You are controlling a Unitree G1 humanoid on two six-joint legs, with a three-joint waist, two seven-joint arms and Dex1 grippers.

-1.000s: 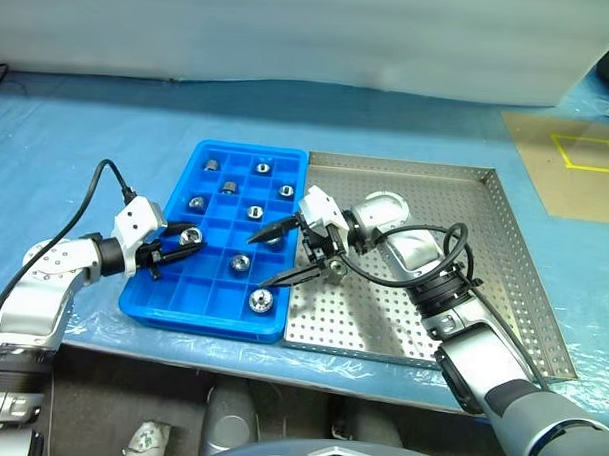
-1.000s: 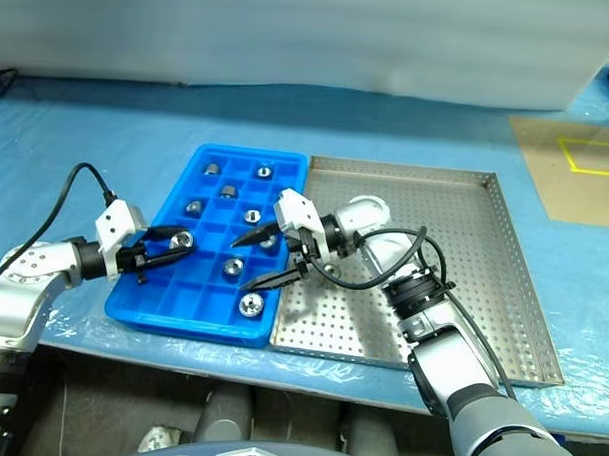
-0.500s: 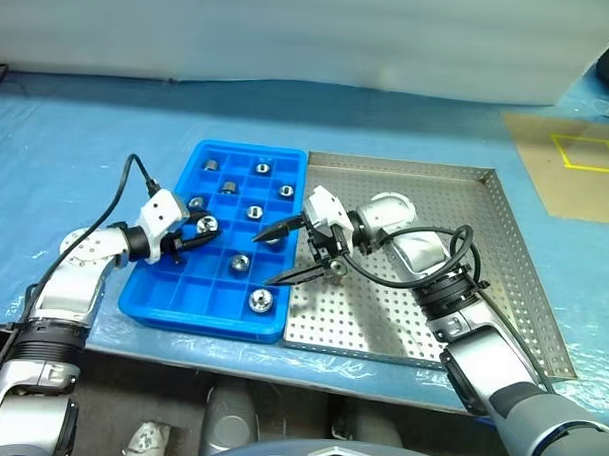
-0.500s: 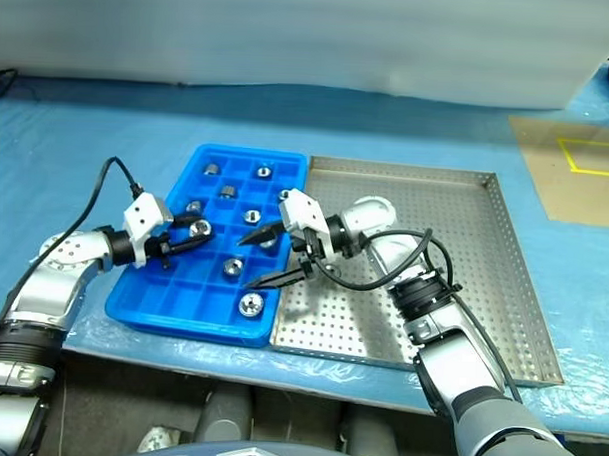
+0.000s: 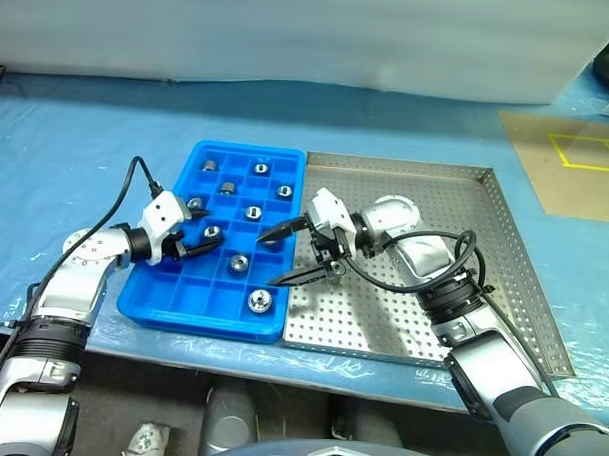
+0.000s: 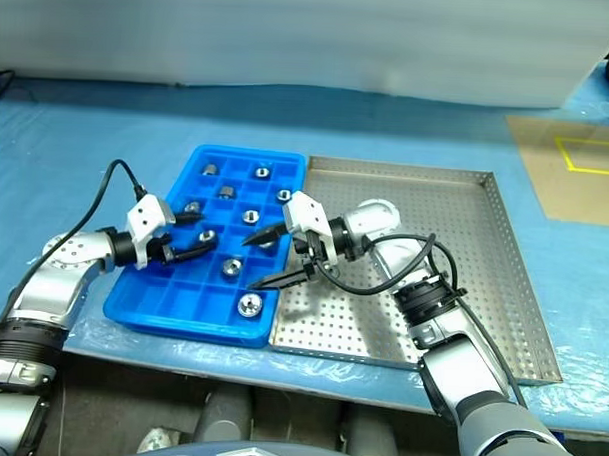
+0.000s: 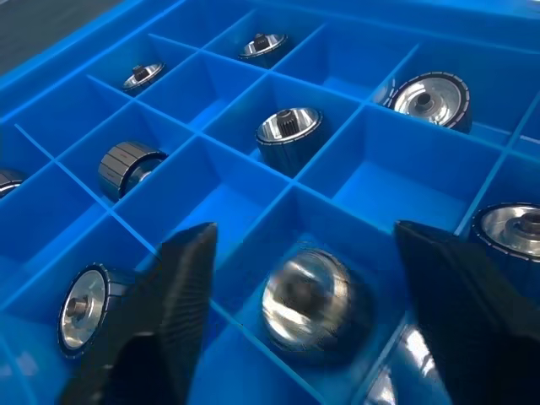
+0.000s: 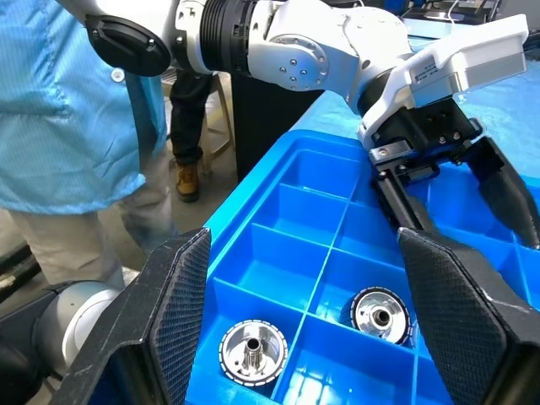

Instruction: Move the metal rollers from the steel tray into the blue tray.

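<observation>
The blue tray (image 5: 195, 318) lies left of the steel tray (image 5: 426, 197), touching it. Several metal rollers sit in its compartments, among them one (image 5: 259, 301) near the front edge and one (image 5: 211, 165) at the back. My left gripper (image 5: 214, 233) is open over the tray's left side. A roller (image 7: 312, 299) lies loose in the compartment between its fingers. My right gripper (image 5: 281, 254) hangs open and holds nothing, over the seam between the two trays, pointing left. The right wrist view shows two more rollers (image 8: 253, 350) in compartments ahead of it.
Both trays rest on a blue-covered table (image 5: 78, 130). A tan mat with yellow tape (image 5: 577, 157) lies at the back right. A person in a blue coat (image 8: 67, 101) stands beyond the table's left side. A black cable (image 5: 116, 191) loops off my left wrist.
My left gripper carried a roller rightward over the blue tray, then opened; the roller now lies in a compartment. My right arm kept still.
</observation>
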